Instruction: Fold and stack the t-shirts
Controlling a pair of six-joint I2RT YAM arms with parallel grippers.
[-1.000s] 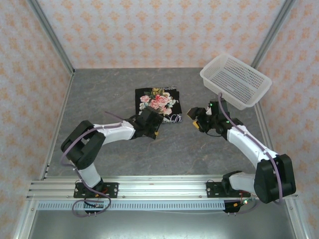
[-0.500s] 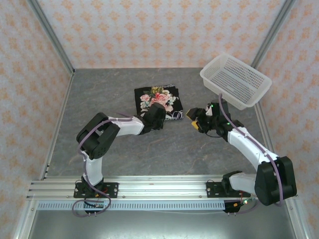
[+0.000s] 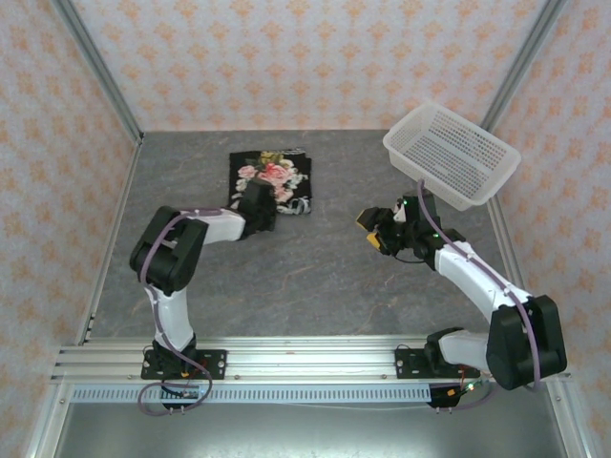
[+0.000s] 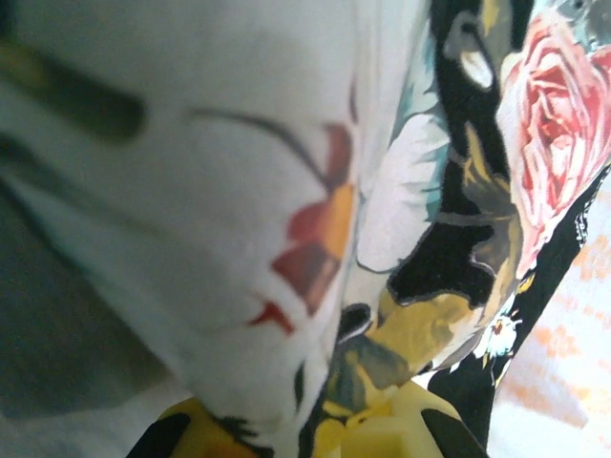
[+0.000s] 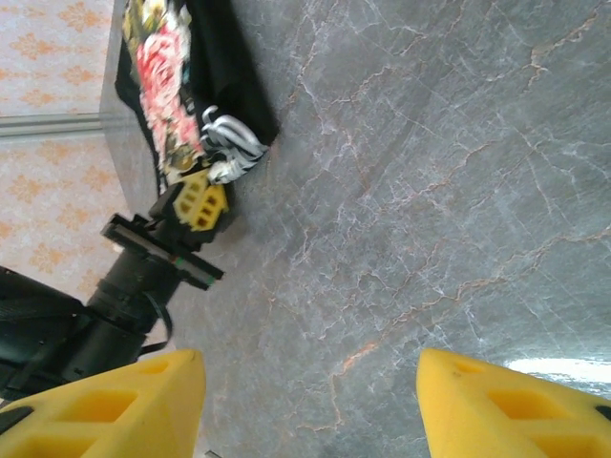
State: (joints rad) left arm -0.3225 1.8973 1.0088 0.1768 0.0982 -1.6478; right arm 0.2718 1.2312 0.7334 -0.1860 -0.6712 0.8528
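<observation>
Nearest to me, the right gripper (image 3: 374, 229) hangs over the grey table (image 3: 325, 286) carrying nothing. In its own wrist view its yellow fingers (image 5: 115, 401) stand wide apart with stone-patterned surface between them.

A little farther out and to the left, the left gripper (image 3: 258, 203) sits at the near edge of the t-shirt (image 3: 272, 176). From the right wrist view I see its yellow fingertips (image 5: 196, 202) close together against the hem, beside a white-striped bit of the print. I judge it is pinching the cloth there, though the contact is small and I would not swear to it.

The shirt lies on the far left part of the table as a compact dark rectangle, rose print up. It is well apart from the white basket (image 3: 449, 153) at the far right corner.

I take the folding as essentially done, since no sleeve or loose body sticks out. What is left, as I read it, is to let go and settle the bundle. Stacking needs more shirts, and this is the one I can count.

The left wrist view is hard to read. It is a blur of print pressed close to the lens, with yellow finger parts (image 4: 387, 434) at the bottom edge. I cannot tell how many layers the fold has, nor whether its underside is tidy.
</observation>
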